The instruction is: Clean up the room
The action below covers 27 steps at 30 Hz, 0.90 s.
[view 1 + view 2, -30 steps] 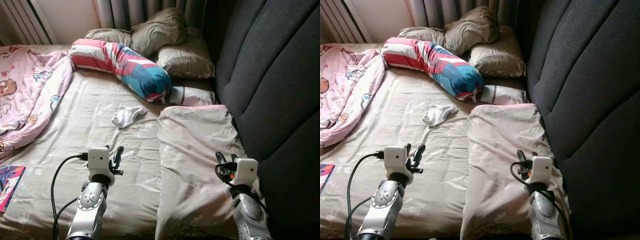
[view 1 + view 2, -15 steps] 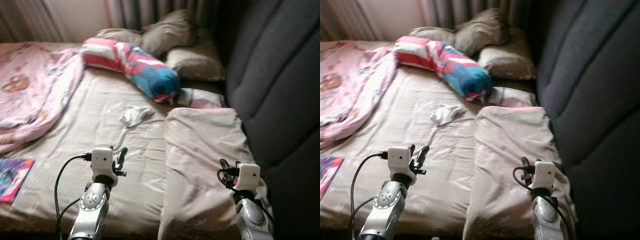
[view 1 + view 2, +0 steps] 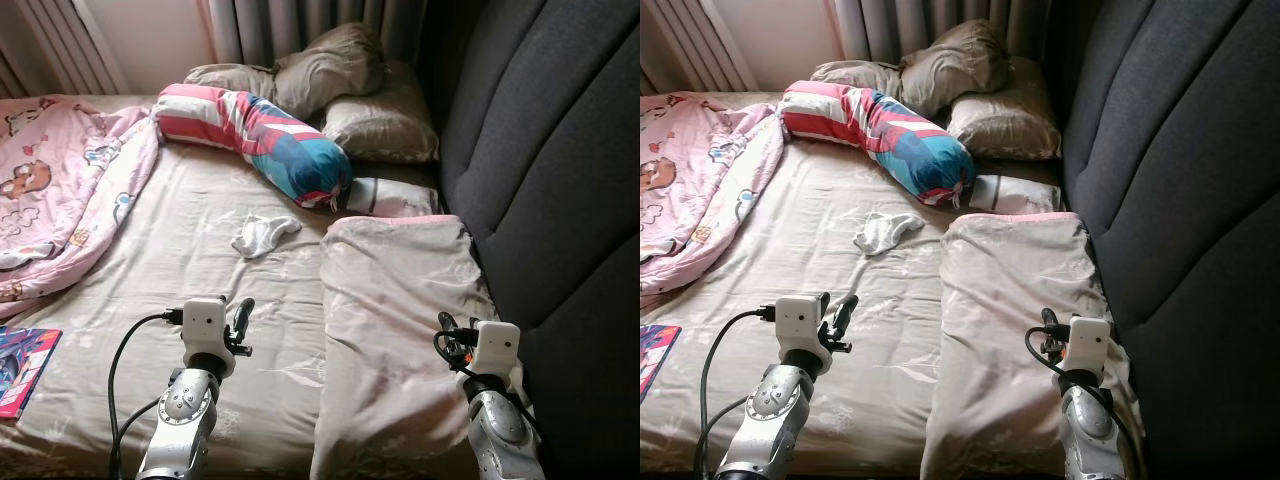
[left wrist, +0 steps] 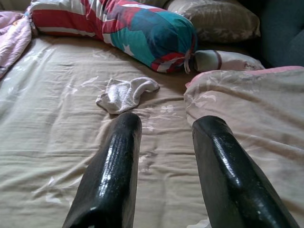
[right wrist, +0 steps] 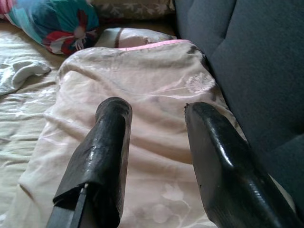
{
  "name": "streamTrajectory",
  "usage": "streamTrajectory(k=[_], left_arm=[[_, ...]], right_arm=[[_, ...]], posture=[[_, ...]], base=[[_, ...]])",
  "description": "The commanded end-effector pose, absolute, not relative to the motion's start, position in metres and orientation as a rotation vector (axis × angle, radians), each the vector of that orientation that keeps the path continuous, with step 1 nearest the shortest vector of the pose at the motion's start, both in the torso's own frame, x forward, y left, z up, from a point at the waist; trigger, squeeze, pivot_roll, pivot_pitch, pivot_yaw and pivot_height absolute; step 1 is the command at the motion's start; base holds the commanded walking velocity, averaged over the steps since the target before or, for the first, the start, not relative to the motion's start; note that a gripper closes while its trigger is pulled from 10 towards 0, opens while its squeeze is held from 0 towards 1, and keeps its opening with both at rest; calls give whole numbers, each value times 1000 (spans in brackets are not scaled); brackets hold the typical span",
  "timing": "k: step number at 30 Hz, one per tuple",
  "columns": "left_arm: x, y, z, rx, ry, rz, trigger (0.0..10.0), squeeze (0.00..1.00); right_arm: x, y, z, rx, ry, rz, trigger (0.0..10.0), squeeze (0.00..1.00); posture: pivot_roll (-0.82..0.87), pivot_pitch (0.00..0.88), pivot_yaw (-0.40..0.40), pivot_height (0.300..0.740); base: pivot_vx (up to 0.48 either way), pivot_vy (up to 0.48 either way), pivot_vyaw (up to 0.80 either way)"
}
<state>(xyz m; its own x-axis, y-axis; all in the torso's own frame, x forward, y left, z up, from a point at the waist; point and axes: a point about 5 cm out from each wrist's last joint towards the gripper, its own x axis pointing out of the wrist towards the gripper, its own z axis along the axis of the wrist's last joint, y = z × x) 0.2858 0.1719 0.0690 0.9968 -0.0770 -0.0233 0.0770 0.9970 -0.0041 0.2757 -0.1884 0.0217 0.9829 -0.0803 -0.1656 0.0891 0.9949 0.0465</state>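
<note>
Nothing has moved; white sock [image 4: 124,93] lies beyond left end effector [image 4: 164,130].

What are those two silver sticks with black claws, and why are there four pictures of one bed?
Those are a robot's arms. Two pictures come from cameras in its head, looking down at the bed. The other two come from cameras on its wrists, looking along the black fingers. The left gripper and right gripper are both open and hold nothing. On the bed lie a small white cloth, a striped bolster, brown pillows, a pink blanket, a folded beige cover and a colourful book.
</note>
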Motion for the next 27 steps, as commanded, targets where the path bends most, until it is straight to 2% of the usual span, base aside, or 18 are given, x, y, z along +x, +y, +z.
streamTrajectory(k=[1, 5, 11, 17, 27], left_arm=[[286, 171, 69, 11, 31, -86, 10000, 0], [287, 171, 70, 8, 28, -85, 10000, 0], [289, 170, 72, 6, 23, -86, 10000, 0], [290, 168, 73, 1, 19, -85, 10000, 0], [290, 167, 73, -4, 20, -82, 10000, 0]], right_arm=[[274, -189, 21, 55, 176, -92, 10000, 0], [275, -187, 21, 28, 178, -65, 10000, 0], [275, -185, 17, 23, 207, -63, 10000, 0], [276, -187, 18, 33, 211, -70, 10000, 0], [278, -189, 18, 34, 217, -75, 10000, 0]], posture=[[-55, 146, -13, 740], [-54, 147, -12, 740], [-47, 148, -13, 740], [-47, 150, -17, 740], [-45, 150, -25, 740]], base=[[0, 0, 0], [0, 0, 0], [0, 0, 630], [0, 0, 0], [-306, 0, 0]])
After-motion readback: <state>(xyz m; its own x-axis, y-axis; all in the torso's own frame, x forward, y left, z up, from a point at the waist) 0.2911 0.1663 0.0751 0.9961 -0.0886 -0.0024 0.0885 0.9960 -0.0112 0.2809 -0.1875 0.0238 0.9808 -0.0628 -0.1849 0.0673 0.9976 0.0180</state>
